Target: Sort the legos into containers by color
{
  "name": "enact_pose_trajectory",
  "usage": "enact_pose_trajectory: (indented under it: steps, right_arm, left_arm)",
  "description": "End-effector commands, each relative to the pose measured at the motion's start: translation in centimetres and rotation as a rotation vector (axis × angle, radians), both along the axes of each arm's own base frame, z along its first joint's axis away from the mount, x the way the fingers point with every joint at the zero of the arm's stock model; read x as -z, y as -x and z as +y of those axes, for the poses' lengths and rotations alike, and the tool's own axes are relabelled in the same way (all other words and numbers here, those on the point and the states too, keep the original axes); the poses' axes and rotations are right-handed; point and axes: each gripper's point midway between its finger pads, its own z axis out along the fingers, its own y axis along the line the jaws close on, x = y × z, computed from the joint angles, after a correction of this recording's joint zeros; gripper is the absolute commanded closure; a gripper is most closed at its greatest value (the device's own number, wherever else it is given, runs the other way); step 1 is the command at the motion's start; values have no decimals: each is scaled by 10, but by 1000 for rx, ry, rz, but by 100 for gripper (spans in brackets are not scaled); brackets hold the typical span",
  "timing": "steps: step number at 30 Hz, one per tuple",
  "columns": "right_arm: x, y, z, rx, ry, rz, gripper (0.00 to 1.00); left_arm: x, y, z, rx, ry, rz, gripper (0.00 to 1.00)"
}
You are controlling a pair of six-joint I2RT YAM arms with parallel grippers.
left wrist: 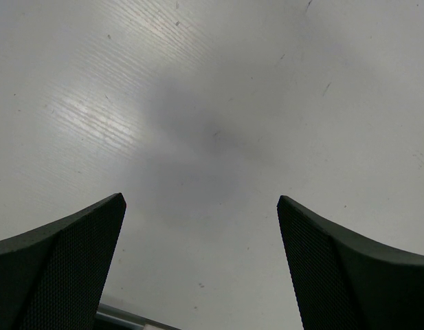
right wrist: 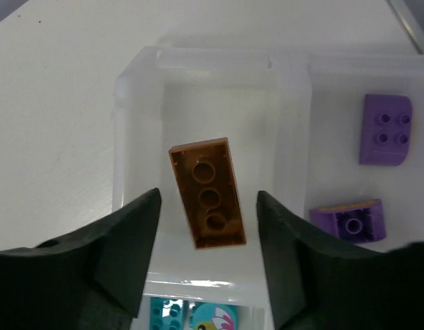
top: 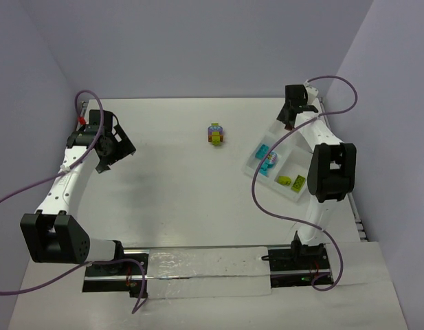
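Presently the right gripper [right wrist: 208, 197] is released, jaws apart either side of an orange brick [right wrist: 206, 180], underside up, within a corner compartment of the white tray [right wrist: 125, 137]. Left gripper [left wrist: 201, 201] likewise spread, over the table [left wrist: 212, 82]. Multicoloured clump [top: 216, 133] sits mid-table.

"What's that table [top: 172, 201] like?"
"White and matt. Close up it shows fine streaks, a few dark specks and short scratches, and a soft grey shadow [left wrist: 198, 130] lies across it."
"And at the near edge?"
"A clear, crinkled strip [top: 205, 269] runs along it, catching the light."
"What stands round it?"
"Plain pale lilac walls: a back wall [top: 198, 41], a left wall [top: 19, 103] and a right wall [top: 398, 89], all meeting the tabletop."
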Motion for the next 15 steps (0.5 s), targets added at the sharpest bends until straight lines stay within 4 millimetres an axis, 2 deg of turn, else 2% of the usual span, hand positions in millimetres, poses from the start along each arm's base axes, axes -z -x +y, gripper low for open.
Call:
enact_pose_trajectory:
  steps: [1,2,5,7,10,11,12,13,15]
  right_arm:
    - [-22,-20,-1,-18,-2,-61,25]
    - [-28,-22,-1,-25,-2,-72,19]
    - [-42,-27,9,-67,-7,-98,19]
    - [-57,-28,29,-136,5,-120,20]
    - [-82,-25,90,-333,40,-167,20]
    - [-85,-22,112,-399,46,-170,20]
    - [-84,-18,135,-467,68,-162,19]
    - [-82,-8,176,-593,97,-148,18]
    - [-66,3,216,-687,128,-92,12]
  left_arm:
    - [-10,-10,1,0,4,-40,1]
    - [-10,-10,1,-1,2,-40,1]
    - [-9,-9,1,-3,1,-37,1]
    - [-8,-10,1,-3,1,-35,1]
    - [-8,-12,2,-5,0,-37,1]
    - [-7,-12,2,-8,-4,-37,1]
    - [-7,-12,3,-10,-5,-33,1]
    - [-7,-13,4,-13,-15,-34,1]
    - [-10,-14,6,-19,-25,-35,1]
